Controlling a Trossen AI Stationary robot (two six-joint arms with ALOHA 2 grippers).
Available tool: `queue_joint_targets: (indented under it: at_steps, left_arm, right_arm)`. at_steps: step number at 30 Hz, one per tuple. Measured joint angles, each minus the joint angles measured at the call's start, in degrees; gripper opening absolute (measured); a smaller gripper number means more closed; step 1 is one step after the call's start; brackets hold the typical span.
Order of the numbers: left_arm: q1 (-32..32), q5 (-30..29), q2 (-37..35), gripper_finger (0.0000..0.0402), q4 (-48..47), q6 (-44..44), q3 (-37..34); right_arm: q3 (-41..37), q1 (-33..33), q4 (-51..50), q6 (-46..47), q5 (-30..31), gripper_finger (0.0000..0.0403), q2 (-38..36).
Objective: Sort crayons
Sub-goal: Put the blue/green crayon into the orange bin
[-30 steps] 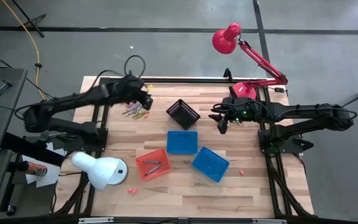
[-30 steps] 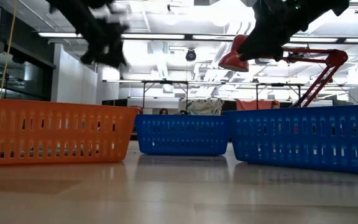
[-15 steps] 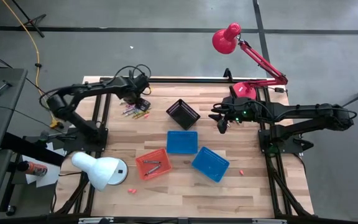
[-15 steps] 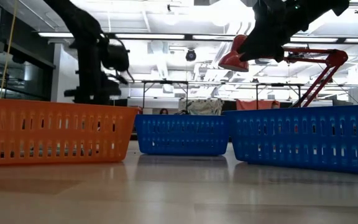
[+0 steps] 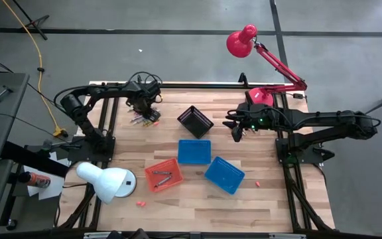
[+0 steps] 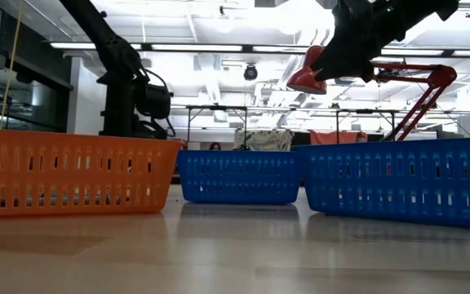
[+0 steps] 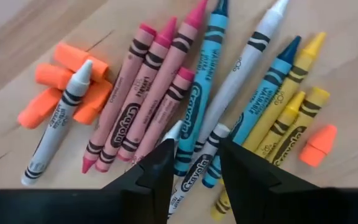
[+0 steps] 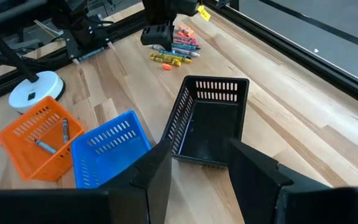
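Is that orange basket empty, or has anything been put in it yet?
Not empty. The orange basket holds at least two grey crayons lying on its floor; the high view shows them too.

Your two arms are dark, slim and jointed, built from matte black segments. The left arm carries a loop of black cable near its wrist. The right arm shows small green lights by its wrist. Each gripper has two flat, black, angular fingers with bevelled tips.
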Motion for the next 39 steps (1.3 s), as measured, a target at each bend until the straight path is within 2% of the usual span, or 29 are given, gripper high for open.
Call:
queue_joint_targets:
  at_steps: [6,14,22,26,33,37,39]
  left_arm:
    - [0.1,-0.8,0.0,0.009,0.0,0.1,0.0]
    - [0.1,-0.8,-1.9,0.0008,-0.1,0.1,-0.3]
    - [0.1,-0.8,-11.5,0.0004,-2.1,0.1,2.1]
    - [-1.1,2.5,-19.3,0.0003,0.1,-0.1,3.2]
    - [-10.7,5.8,-33.8,0.0001,12.3,-1.6,3.3]
    - [-19.4,5.6,-39.0,0.0001,18.3,-3.1,3.2]
    - [-24.0,3.3,-40.5,0.0001,20.5,-3.7,2.5]
  right_arm:
    - [0.0,0.0,0.0,0.0,0.1,0.0149,0.0]
    - [0.0,0.0,0.0,0.0,0.1,0.0149,0.0]
    - [0.0,0.0,0.0,0.0,0.1,0.0149,0.0]
    - [0.0,0.0,0.0,0.0,0.1,0.0149,0.0]
    - [0.0,0.0,1.0,0.0,0.1,0.0149,0.0]
    - [0.0,0.0,3.6,0.0,-0.6,0.0149,0.0]
    - [0.0,0.0,4.5,-0.1,-0.7,0.0149,0.0]
